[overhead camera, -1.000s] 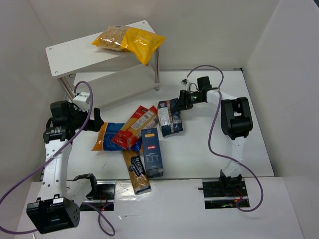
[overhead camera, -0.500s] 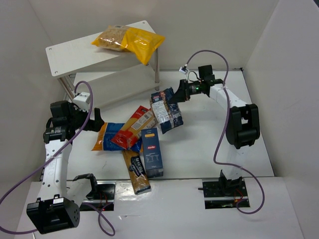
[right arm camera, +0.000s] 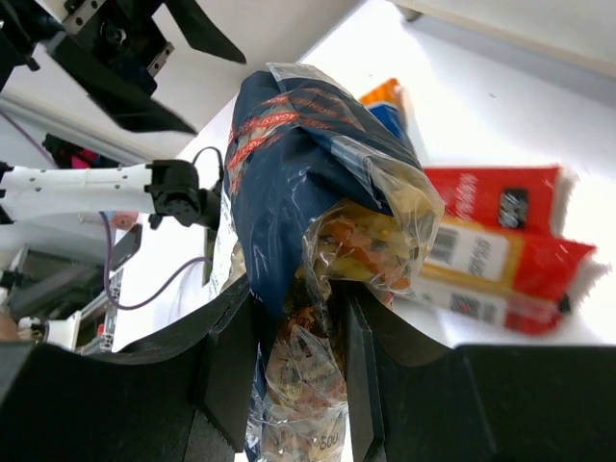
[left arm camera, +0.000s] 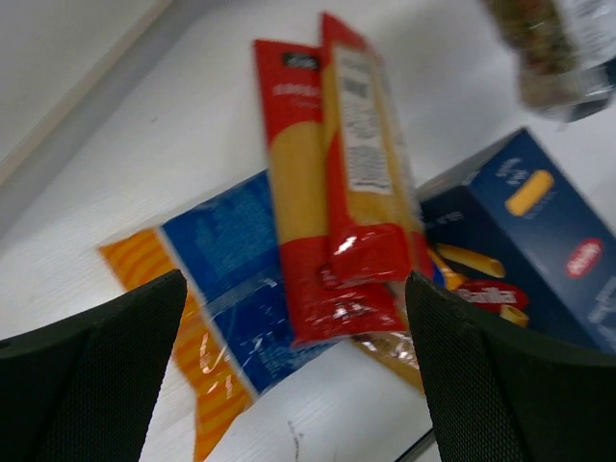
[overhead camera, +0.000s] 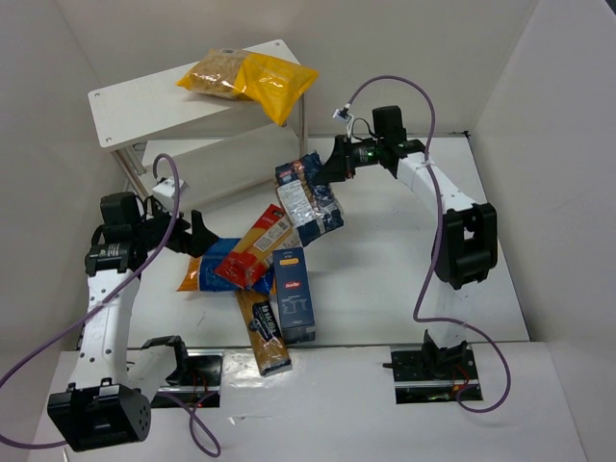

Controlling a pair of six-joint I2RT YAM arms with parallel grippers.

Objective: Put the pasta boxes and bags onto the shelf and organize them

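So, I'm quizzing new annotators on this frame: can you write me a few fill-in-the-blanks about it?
1. The right pincer is shut on the clear bag with the dark ____ label.
2. The yellow bag lies on the shelf's ____ tier.
3. The left pincer is ____, holding nothing.
Missing words: blue; top; open.

A white table (overhead camera: 404, 279) fills the middle of the room, its top smooth and matte. Plain white walls close it in on three sides: a left wall (overhead camera: 38, 115) along the table's left edge, a back wall (overhead camera: 414, 58) behind its far edge and a right wall (overhead camera: 558, 173) along its right edge. A white shelf (overhead camera: 144, 104) stands at the table's far left corner. A separate white board (overhead camera: 318, 414) runs along the table's near edge. The light is even and soft, and shadows on the table are faint.
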